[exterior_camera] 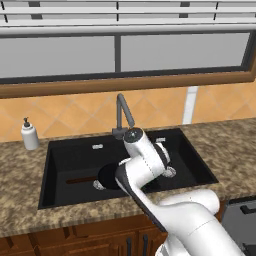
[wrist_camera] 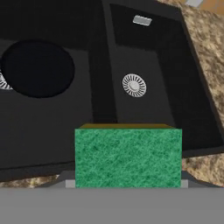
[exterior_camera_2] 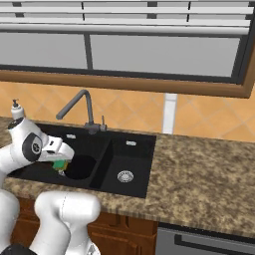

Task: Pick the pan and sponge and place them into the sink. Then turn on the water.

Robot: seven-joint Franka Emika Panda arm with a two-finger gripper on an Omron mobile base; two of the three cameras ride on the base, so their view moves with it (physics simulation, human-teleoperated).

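Note:
My gripper point(exterior_camera_2: 61, 166) is shut on the green sponge point(wrist_camera: 127, 156), which hides most of both fingers in the hand view. It hangs over the front of the black sink point(wrist_camera: 192, 87), near the divider between the two basins. The black pan point(wrist_camera: 38, 68) lies in the larger basin, with its brown handle point(exterior_camera: 80, 180) pointing left along the floor. The smaller basin's silver drain point(wrist_camera: 134, 84) shows beyond the sponge. In the right base view the sponge point(exterior_camera_2: 60, 164) sits just left of the pan point(exterior_camera_2: 80, 167). The dark grey faucet point(exterior_camera: 123, 115) stands behind the sink, and no water runs.
A white soap dispenser point(exterior_camera: 29, 134) stands on the granite counter point(exterior_camera: 230, 145) left of the sink. A dark appliance point(exterior_camera: 241, 216) sits under the counter at the lower right. A window spans the wall above the tiled backsplash.

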